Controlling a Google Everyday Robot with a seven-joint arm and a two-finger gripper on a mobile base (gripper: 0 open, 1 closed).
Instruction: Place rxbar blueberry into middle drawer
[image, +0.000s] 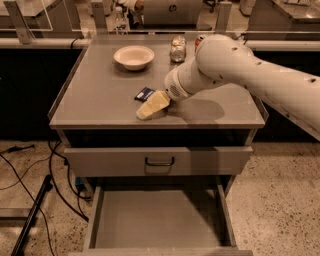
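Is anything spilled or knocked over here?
Nothing looks spilled or knocked over. The bowl sits upright, the rxbar blueberry lies flat on the table beside the end effector, and the middle drawer stands open.

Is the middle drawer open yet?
Open: the middle drawer is pulled out, grey floor showing. The hand is at the countertop, beside the rxbar blueberry.

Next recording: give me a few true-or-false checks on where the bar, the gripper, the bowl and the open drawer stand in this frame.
1. The rxbar blueberry lies on the cabinet top. True.
2. The gripper is down inside the middle drawer. False: it is low over the cabinet top, right beside the bar.
3. The middle drawer is pulled open and the bar is not in it. True.
4. The white bowl sits in the open drawer. False: it stands on the cabinet top, towards the back.
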